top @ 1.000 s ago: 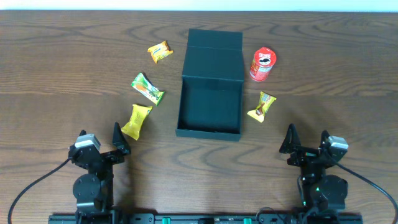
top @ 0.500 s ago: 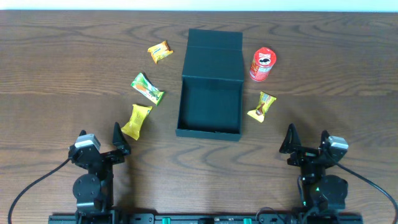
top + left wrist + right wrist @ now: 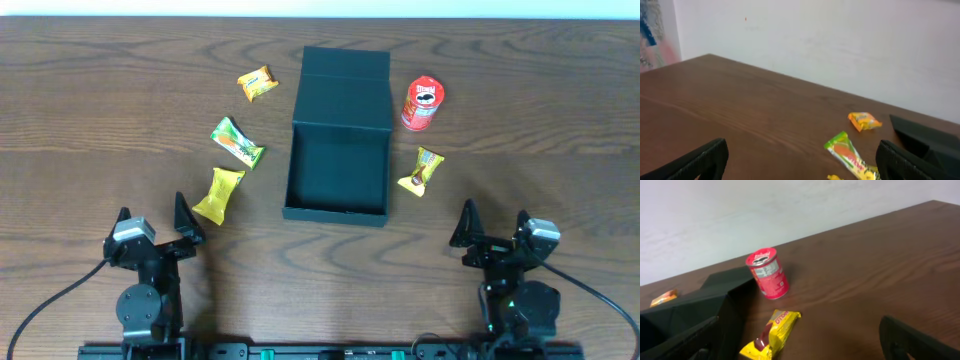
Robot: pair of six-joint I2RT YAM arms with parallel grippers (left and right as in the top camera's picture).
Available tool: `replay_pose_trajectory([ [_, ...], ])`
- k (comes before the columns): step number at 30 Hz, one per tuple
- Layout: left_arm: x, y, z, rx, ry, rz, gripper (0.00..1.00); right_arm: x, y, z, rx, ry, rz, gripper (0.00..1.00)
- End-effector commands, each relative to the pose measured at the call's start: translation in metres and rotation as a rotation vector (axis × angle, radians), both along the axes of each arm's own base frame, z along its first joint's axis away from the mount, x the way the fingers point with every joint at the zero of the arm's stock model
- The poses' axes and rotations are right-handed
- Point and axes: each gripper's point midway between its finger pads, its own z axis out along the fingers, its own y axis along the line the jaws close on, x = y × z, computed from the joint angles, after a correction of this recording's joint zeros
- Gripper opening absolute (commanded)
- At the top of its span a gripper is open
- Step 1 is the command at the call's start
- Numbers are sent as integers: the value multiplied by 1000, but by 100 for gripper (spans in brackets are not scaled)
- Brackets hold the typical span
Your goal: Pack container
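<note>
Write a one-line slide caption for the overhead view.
Open teal container mid-table, four snack packets and a red can beside it; left gripper and right gripper open, empty.

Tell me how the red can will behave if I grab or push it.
The red can stands upright on a narrow base, so a high push would probably tip it. Once down, its round wall would likely let it roll. It looks rigid, so a side grip should hold.
</note>
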Motion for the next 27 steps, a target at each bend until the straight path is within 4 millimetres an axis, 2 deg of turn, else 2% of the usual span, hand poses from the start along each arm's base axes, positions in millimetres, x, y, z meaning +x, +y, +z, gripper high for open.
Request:
replay_pose_trajectory([
  [1,-12,5,46,10,-51,32,96,-10,-11,59,-53,-81,-55,99],
  [4,-23,12,77,28,-40,74,96,-17,-21,100,-121,-89,-107,99],
  [8,-24,13,132,134,-47,84,96,-13,-30,164,-160,-94,-160,99],
  [10,-14,14,157,174,-26,84,96,-2,-32,192,-161,-74,-172,99],
  [12,5,14,182,174,5,76,96,19,-35,215,-165,-18,-178,99],
  [15,41,16,213,173,65,68,96,61,-36,231,-148,98,-175,99],
  [18,90,18,235,178,151,59,96,107,-35,227,-56,236,-182,99],
  [20,124,17,234,176,237,40,96,138,-27,212,0,333,-144,99],
  [23,160,5,211,178,395,-7,95,171,-8,181,42,475,-35,99],
  [25,179,-5,188,179,505,-42,96,181,-1,157,70,571,-3,99],
  [27,194,-21,159,189,614,-86,95,190,15,129,111,661,76,99],
])
